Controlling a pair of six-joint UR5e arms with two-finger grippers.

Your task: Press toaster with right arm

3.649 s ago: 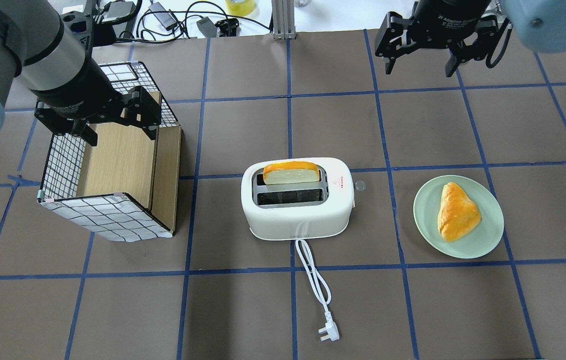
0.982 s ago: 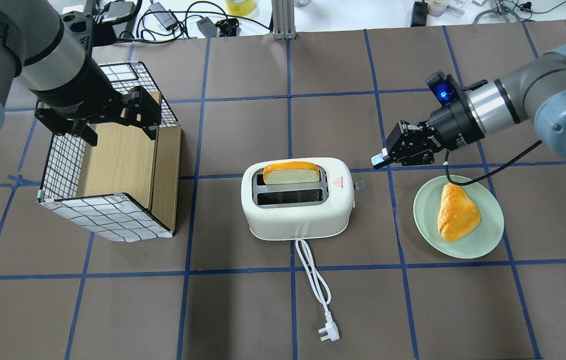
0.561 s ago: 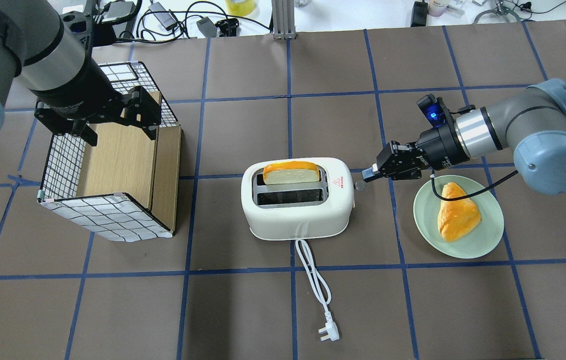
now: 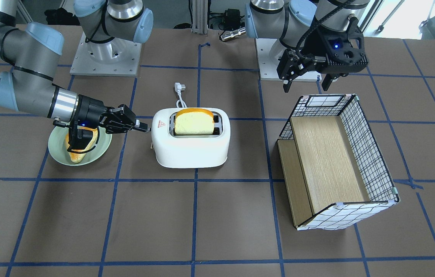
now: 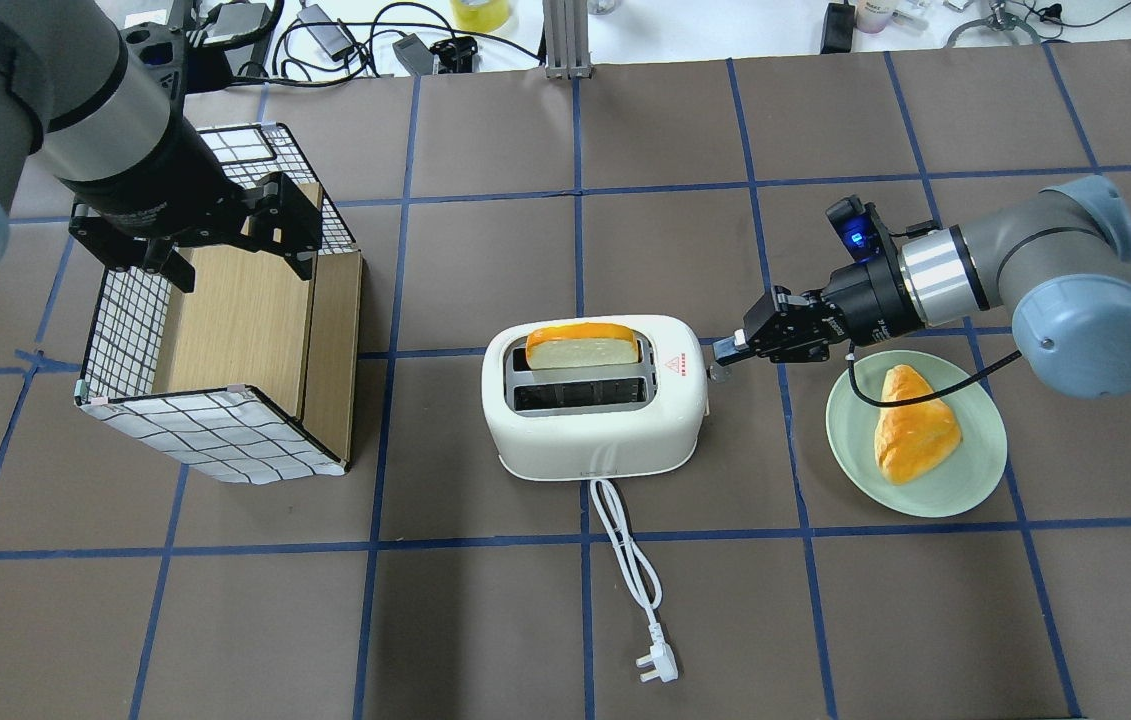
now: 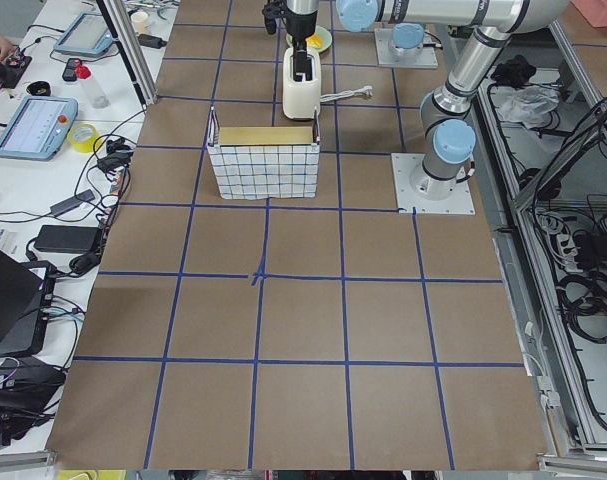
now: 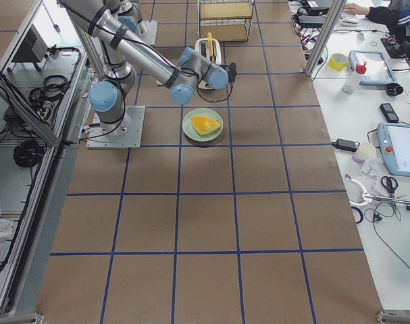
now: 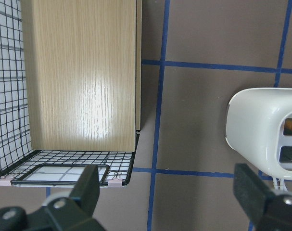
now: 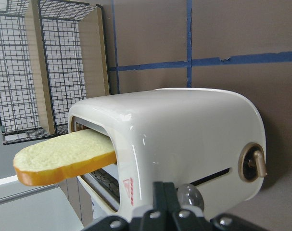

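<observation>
The white two-slot toaster [image 5: 595, 420] stands mid-table with a bread slice [image 5: 583, 347] sticking out of its far slot. It also shows in the front view [image 4: 190, 148] and the right wrist view [image 9: 184, 139]. My right gripper [image 5: 725, 350] is shut and empty. Its tip is right at the toaster's lever knob [image 9: 189, 195] on the end nearest the plate; I cannot tell if they touch. My left gripper [image 5: 240, 268] is open and empty, held above the far end of the checkered wire-and-wood box [image 5: 225, 330].
A green plate [image 5: 985, 470] with a bread piece [image 5: 910, 420] lies under my right wrist, right of the toaster. The toaster's white cord [image 5: 625, 540] and plug [image 5: 655, 668] trail towards the near edge. Cables and tools lie beyond the table's far edge.
My right gripper came down from the far right, shut, and moved left until its tip reached the toaster's lever knob. The left arm has not moved.
</observation>
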